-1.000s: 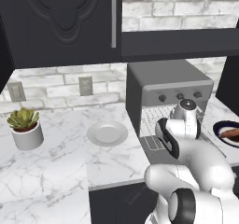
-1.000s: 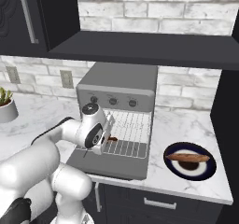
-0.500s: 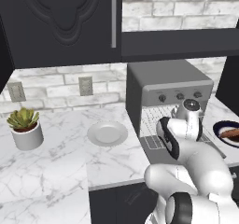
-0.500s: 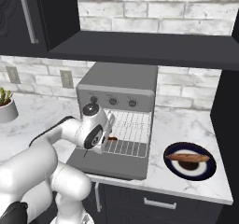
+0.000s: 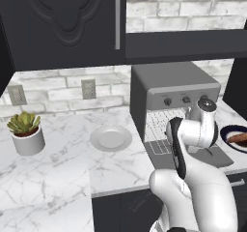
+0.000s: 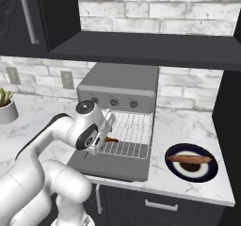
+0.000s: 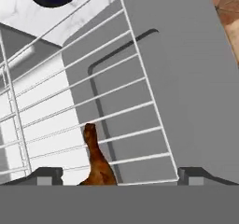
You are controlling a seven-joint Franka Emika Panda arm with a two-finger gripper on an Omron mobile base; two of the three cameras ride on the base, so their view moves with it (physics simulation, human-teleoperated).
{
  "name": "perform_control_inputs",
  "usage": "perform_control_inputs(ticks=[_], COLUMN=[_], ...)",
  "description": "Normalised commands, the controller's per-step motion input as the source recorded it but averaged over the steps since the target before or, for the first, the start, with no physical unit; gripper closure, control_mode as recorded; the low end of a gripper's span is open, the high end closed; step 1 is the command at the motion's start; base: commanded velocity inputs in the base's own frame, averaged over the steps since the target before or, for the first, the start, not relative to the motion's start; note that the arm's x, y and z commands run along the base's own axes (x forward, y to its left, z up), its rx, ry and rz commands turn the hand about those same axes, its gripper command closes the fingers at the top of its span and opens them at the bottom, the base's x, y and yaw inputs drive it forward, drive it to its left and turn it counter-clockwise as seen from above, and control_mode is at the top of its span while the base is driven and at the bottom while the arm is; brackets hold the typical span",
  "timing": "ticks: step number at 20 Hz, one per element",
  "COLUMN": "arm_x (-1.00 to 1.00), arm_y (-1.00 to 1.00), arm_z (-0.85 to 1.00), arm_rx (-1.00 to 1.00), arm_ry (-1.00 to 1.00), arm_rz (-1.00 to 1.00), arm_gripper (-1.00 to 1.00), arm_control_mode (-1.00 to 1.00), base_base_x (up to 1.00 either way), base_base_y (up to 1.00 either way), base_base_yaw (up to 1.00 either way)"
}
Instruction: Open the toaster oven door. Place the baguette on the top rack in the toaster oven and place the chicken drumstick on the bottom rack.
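One toaster oven (image 6: 123, 81) stands on the marble counter (image 5: 58, 153) against the brick wall, with three dark knobs (image 6: 113, 102) on its light control strip. One toaster oven door (image 6: 110, 164) is dropped fully open and lies flat over the counter edge. One wire rack (image 6: 129, 135) is pulled out over the door; whether a second rack sits above it inside cannot be told from these views.

One chicken drumstick (image 7: 97, 162) lies on the pulled-out rack, thin end pointing away from the hand camera and thick end cut off by the lower edge of that view. In the right base view only a small brown part of it (image 6: 112, 139) shows beside the hand.

One baguette (image 6: 190, 159) lies on one dark round plate (image 6: 207, 171) on the counter to the right of the oven, well apart from the rack. In the left base view this plate is cut by the frame edge. One empty white plate (image 5: 111, 138) sits left of the oven, and one potted succulent (image 5: 26, 132) stands further left.

One gripper (image 7: 119, 176) hangs just over the near end of the rack. Its two fingertips (image 7: 44, 176) stand spread wide, one on each side of the drumstick and apart from it, gripping nothing
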Motion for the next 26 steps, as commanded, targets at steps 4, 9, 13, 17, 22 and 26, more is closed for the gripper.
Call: perform_control_inputs(ticks=[4, 9, 13, 17, 22, 26], arm_x=[-0.29, -0.25, -0.31, -0.14, 0.31, 0.16], arm_y=[0.0, 0.0, -0.01, 0.0, -0.02, -0.21], arm_z=[0.19, -0.04, -0.21, -0.29, -0.4, -0.5], arm_rx=[0.14, 0.07, 0.07, 0.07, 0.03, 0.03], arm_ry=[0.12, 0.09, 0.14, 0.09, 0.04, 0.05], arm_rz=[-0.33, -0.34, -0.37, -0.31, -0.2, -0.17], arm_gripper=[-1.0, -1.0, -1.0, -1.0, -1.0, -1.0], arm_control_mode=[-1.0, -1.0, -1.0, -1.0, -1.0, -1.0], base_base_x=[0.0, 0.0, 0.0, 0.0, 0.0, 0.0], base_base_y=[0.0, 0.0, 0.0, 0.0, 0.0, 0.0], base_base_yaw=[0.0, 0.0, 0.0, 0.0, 0.0, 0.0])
